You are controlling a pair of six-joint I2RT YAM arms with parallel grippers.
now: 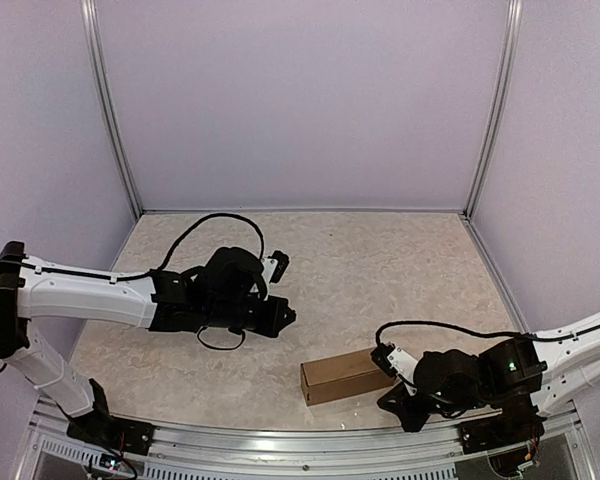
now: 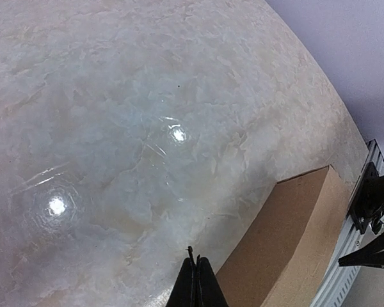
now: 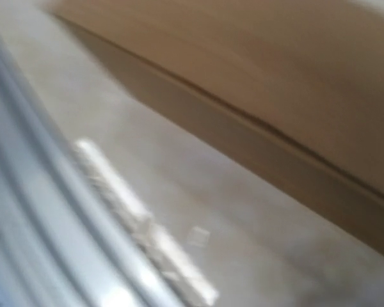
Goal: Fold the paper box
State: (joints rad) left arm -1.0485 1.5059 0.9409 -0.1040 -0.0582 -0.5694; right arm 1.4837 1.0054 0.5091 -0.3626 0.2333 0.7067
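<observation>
While paper box (image 1: 345, 377) rests on table (image 1: 380, 260) | left end effector (image 2: 194, 276), right end effector (image 1: 392, 402): closed, empty

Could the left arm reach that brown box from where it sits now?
Probably yes. Only bare table lies between the left claw and the paper box, and the claw is shut and holds nothing.
</observation>
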